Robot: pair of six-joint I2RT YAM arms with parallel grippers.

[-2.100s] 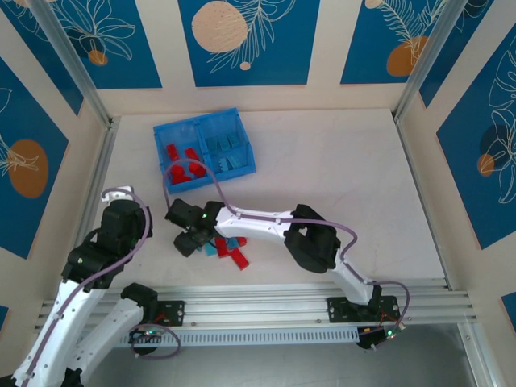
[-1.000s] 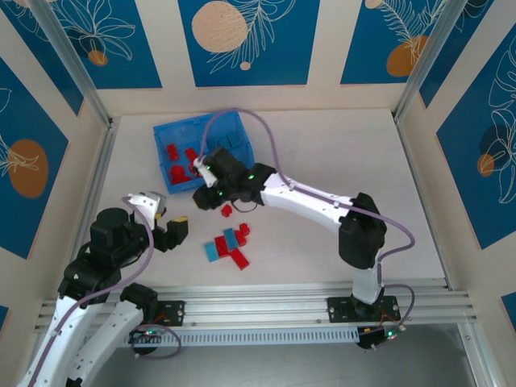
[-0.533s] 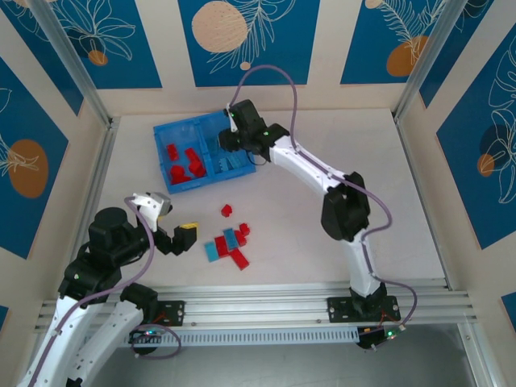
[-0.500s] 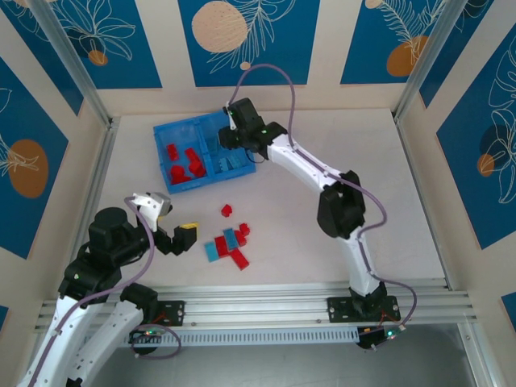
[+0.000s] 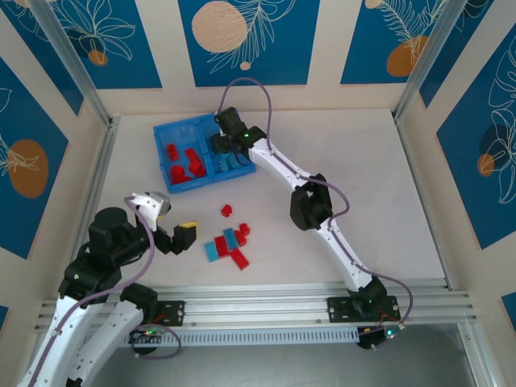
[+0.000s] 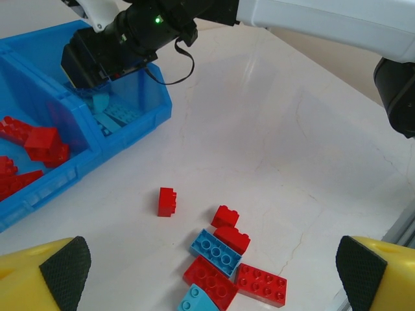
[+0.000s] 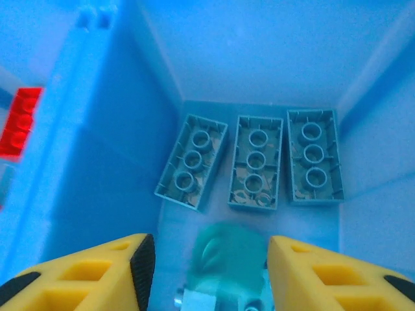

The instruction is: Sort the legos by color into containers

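Several blue panels (orange discs) ring the pale table.

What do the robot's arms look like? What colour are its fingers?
The left arm and right arm are white tubes with chunky black joints. Purple cables loop along them, and a tiny green light glows on the right one. The fingers are yellow with black pads.

The whole counter is seen from high above its near edge. The bin, shared by all views, and loose bricks are viewed low and obliquely from the left wrist. One compartment is viewed closely, downward, from the right wrist.
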